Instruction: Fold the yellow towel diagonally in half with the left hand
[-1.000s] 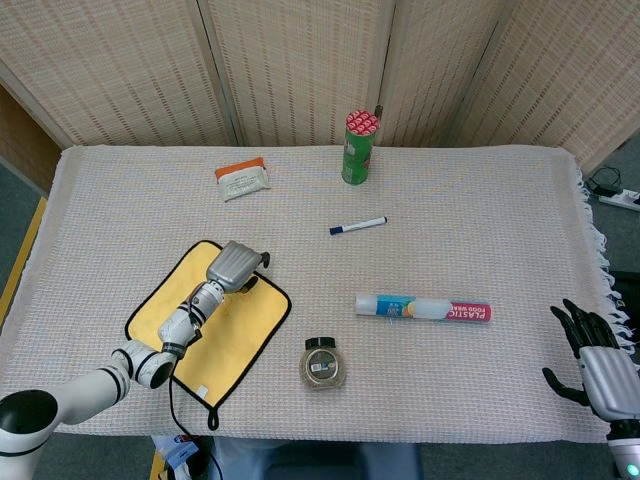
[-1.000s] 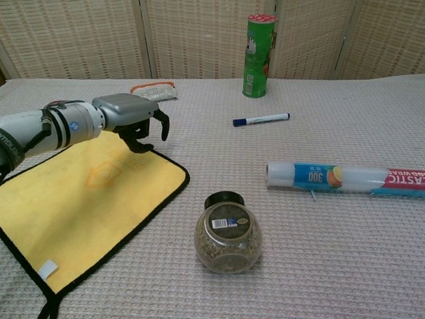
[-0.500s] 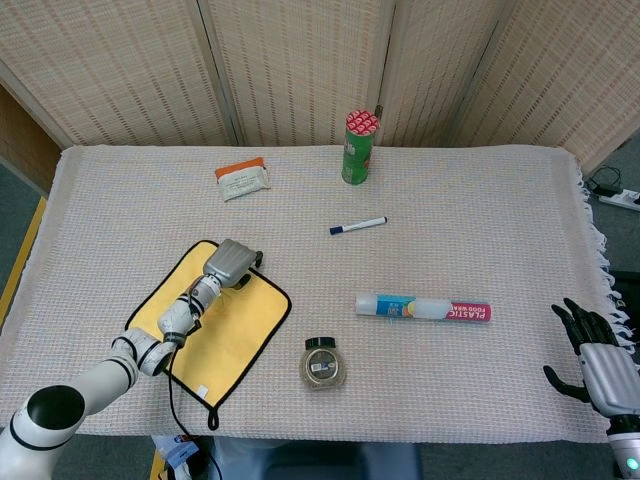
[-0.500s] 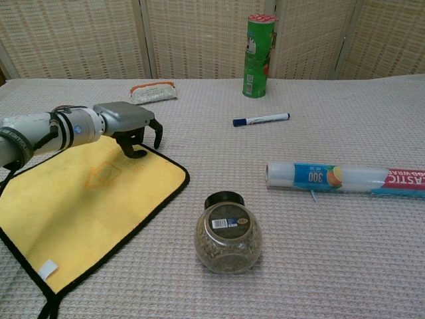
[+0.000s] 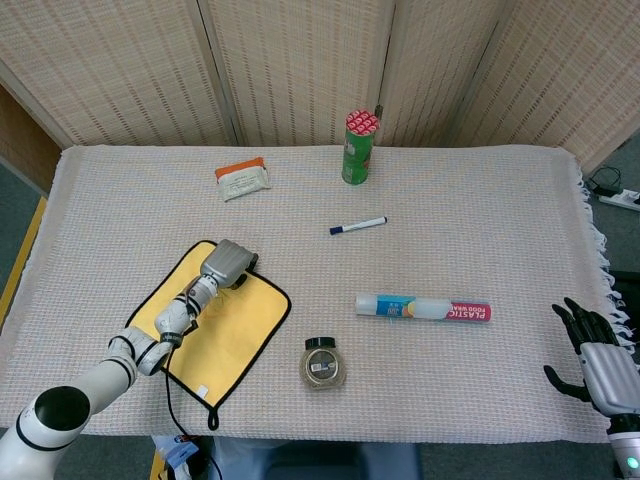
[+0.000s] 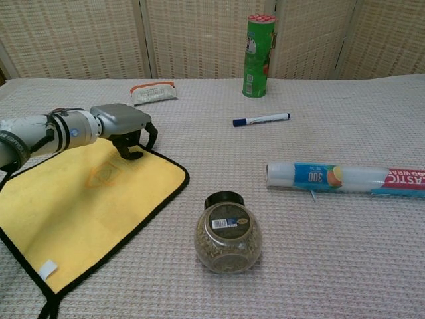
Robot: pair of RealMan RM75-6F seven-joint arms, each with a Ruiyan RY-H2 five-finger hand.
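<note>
The yellow towel with black trim lies flat at the table's front left, set like a diamond. My left hand sits low over its far corner, fingers arched downward with the tips touching or nearly touching the cloth near the edge. Nothing is lifted, and the thumb and fingers stand apart. At the front right edge of the head view, my right hand hangs off the table with its fingers spread and empty.
A spice jar lies on its side just right of the towel. A plastic wrap roll lies further right. A marker, a green can and an orange-white packet sit toward the back.
My left hand has dropped lower and drawn back slightly left onto the towel's far corner. The towel has not moved, and the right hand has barely shifted.
</note>
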